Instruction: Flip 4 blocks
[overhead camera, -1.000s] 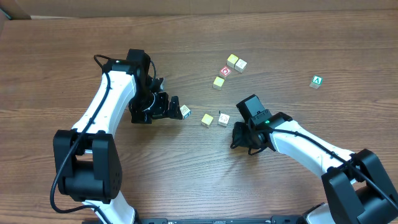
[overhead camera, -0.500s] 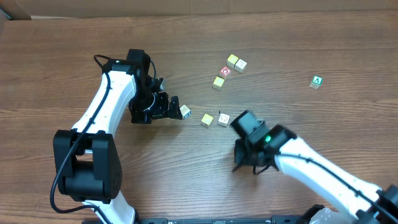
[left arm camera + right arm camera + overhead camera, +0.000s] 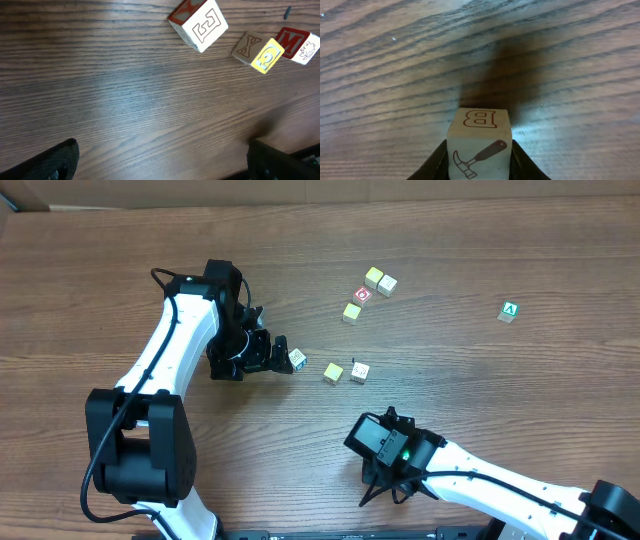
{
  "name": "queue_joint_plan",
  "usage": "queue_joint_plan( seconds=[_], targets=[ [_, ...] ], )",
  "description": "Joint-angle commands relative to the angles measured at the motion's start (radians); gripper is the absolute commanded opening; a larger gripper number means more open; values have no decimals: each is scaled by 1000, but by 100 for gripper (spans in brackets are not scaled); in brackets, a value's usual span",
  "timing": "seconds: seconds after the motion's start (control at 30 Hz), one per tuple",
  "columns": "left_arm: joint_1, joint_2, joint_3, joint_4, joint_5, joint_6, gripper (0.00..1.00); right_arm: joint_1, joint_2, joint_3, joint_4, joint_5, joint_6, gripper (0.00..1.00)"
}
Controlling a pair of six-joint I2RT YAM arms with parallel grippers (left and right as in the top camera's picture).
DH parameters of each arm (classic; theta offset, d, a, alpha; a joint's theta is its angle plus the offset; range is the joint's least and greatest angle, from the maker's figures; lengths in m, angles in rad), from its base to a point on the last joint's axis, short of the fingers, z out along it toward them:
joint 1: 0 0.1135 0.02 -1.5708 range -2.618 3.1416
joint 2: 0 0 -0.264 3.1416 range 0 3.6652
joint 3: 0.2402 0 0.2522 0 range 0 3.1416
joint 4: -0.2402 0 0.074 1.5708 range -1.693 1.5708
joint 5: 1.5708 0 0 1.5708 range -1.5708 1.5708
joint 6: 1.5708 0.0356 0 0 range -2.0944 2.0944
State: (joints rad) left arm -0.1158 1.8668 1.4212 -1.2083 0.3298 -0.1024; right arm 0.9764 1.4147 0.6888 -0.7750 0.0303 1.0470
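A cream block marked B [image 3: 479,135] is gripped between the closed jaws of the right gripper [image 3: 479,160]. Three blocks [image 3: 198,23] lie untouched ahead of the wide-open jaws of the left gripper [image 3: 162,162]. Most flipping is judged still undone.

L claw [image 3: 281,357] wide open, R claw [image 3: 388,486] clenched

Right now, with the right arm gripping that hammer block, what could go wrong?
The hammer block sticks out beyond the tips of the right jaws, so it could twist or drop during the flip. The open left jaws sit just short of a loose block; a careless push could knock it into the yellow-faced block nearby.
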Motion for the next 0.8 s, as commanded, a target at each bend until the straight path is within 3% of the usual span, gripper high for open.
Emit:
queue_joint_plan(
  seconds=[0.0,0.3,0.37,0.47,0.67,0.77],
  targets=[
    [3,13,14,3,0,-10,100,6,-5,-24,29,3,-21,11],
    [3,13,14,5,0,-10,100,4,-5,-24,112,17,-113,15],
    [3,13,14,5,0,-10,100,4,-2,-24,116,26,-113,18],
    [3,13,14,5,1,-10,100,4,6,-24,118,31,-113,32],
    [3,13,14,5,0,-10,100,4,12,-24,134,40,-113,33],
    [3,13,14,5,0,-10,100,4,12,-24,150,40,-113,39]
  ],
)
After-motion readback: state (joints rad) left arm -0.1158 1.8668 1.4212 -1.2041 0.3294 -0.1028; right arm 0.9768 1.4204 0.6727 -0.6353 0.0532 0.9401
